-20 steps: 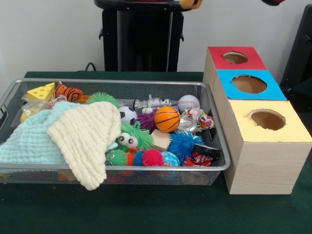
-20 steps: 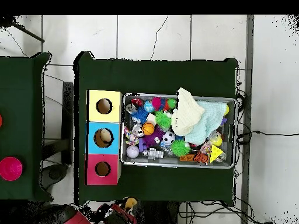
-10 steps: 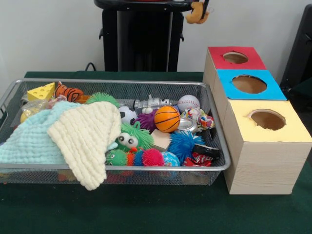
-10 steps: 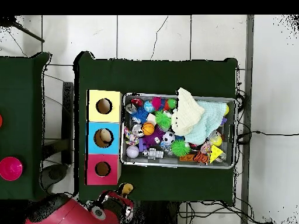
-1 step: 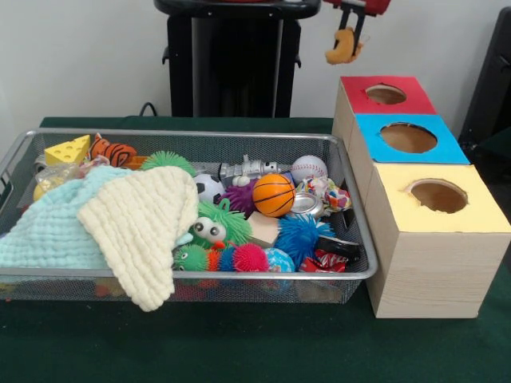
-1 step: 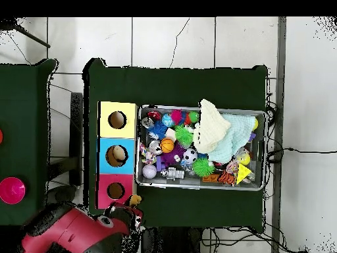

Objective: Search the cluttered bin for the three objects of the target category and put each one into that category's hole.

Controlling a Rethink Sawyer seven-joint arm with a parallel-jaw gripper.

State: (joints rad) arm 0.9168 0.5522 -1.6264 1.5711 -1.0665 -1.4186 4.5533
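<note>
- The hand (image 5: 351, 24) is hanging at the top of the front view, clenched on a small tan plush toy (image 5: 344, 48) that is dangling below it.
- The toy is hovering in the air just beside the red box (image 5: 386, 96), toward its outer edge and not over the hole; in the overhead view the toy (image 6: 135, 199) is sitting at the corner of that box (image 6: 116, 191).
- The red arm (image 6: 66, 230) is reaching in from the bottom left of the overhead view.
- Three boxes are standing in a row touching each other beside the bin (image 5: 351, 267): red, then the blue box (image 5: 408, 139), then the yellow box (image 5: 437, 209), each with a round hole on top.
- In the overhead view something tan is showing inside the hole of the blue box (image 6: 116, 156).
- The wire bin is resting on the green bench (image 5: 239, 343), full of toys: an orange ball (image 5: 274, 195), a baseball (image 5: 308, 168), spiky balls, a cheese wedge (image 5: 69, 150) and a striped tiger toy (image 5: 112, 151).
- A cream cloth (image 5: 142, 231) is lying over a pale blue cloth (image 5: 48, 231), draping over the bin's near rim.
</note>
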